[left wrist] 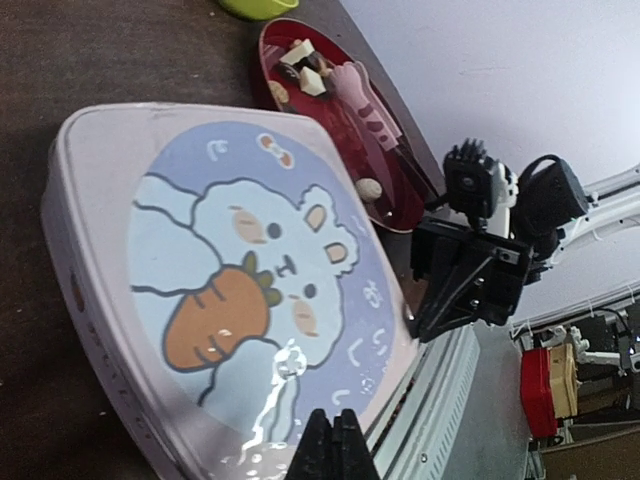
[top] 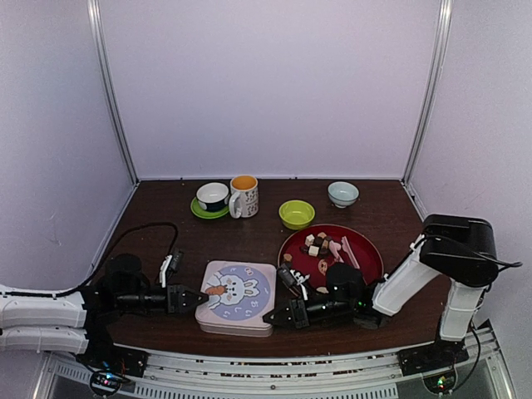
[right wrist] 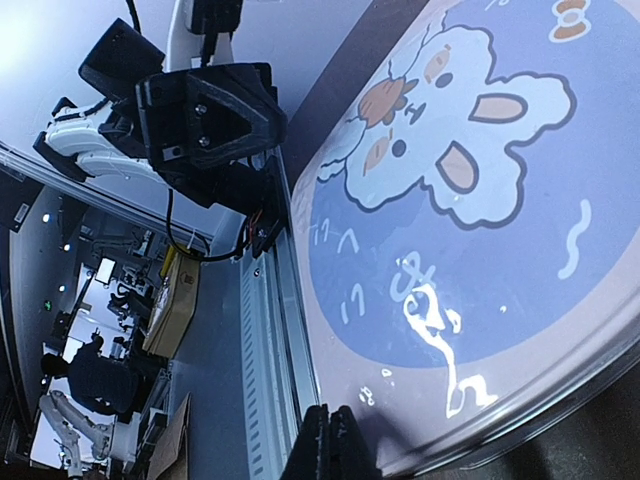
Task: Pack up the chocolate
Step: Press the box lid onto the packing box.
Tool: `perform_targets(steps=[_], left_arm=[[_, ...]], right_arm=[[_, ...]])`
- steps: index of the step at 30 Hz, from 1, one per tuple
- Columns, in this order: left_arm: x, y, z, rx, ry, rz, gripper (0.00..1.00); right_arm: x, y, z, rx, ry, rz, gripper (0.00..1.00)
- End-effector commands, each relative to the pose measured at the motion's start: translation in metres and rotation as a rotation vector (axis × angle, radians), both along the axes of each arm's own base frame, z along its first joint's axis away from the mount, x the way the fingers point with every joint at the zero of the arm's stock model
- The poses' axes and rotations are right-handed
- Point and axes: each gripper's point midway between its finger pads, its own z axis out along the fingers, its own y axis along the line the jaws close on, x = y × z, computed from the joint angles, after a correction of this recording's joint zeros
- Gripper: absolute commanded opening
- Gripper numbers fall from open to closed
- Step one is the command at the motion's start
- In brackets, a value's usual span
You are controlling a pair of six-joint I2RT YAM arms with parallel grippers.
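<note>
Two arms, one tin between them, and not a single sweet packed yet by the look of it. The bunny tin [top: 237,295] sits with its lid on, carrot-and-rabbit picture facing up. The left gripper [top: 202,295] has its fingers pressed tight together, holding nothing, tips right at the tin's left edge. The right gripper [top: 269,318] is the same story: fingers flat against each other, empty, nosing in at the tin's near right corner. The chocolate [top: 320,243], a little heap of dark, tan and cream pieces, lies on the red plate [top: 370,249] just beyond the tin's right side, with the pink tongs [top: 351,252] lying on that plate beside it. Here is my worry. With fingers closed like that, neither gripper can grasp the lid, so any push forward would likely shove the whole tin instead of opening it. A nudge from the left could slide it toward the plate, and a shove from the far side could send it toward the table's front rail just near of the tin. The two grippers also face each other across the lid, so if both advance they could knock together over it.
</note>
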Motion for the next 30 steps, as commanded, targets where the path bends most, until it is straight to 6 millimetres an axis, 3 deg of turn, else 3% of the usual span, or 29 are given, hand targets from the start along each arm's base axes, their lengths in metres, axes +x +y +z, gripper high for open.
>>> perform_targets(steps=[1,4,8,11,14,17,24,30], left_arm=[[-0.018,-0.018,0.033,-0.044,-0.053,-0.108,0.00],[-0.025,-0.020,0.031,-0.035,-0.052,-0.119,0.00],[-0.026,-0.006,-0.006,-0.003,0.000,-0.057,0.00],[-0.025,0.012,-0.044,0.074,0.051,0.020,0.00],[-0.028,0.013,-0.054,0.113,0.070,0.002,0.00],[-0.029,0.004,-0.035,0.095,0.040,-0.041,0.00],[-0.027,0.004,0.018,0.029,-0.073,-0.048,0.00],[-0.035,-0.008,0.043,-0.010,-0.106,-0.133,0.00]], right_arm=[[-0.003,-0.006,0.005,-0.023,-0.032,0.004,0.00],[-0.008,-0.008,0.021,0.020,-0.052,0.027,0.00],[-0.023,-0.007,0.031,0.061,-0.068,0.096,0.00],[-0.031,-0.004,0.035,0.078,-0.075,0.125,0.00],[-0.030,0.004,0.032,0.058,-0.065,0.137,0.00],[-0.028,0.011,0.039,0.058,-0.079,0.141,0.00],[-0.031,0.037,0.050,-0.022,-0.161,0.207,0.00],[-0.049,0.044,0.032,-0.188,-0.248,0.343,0.00]])
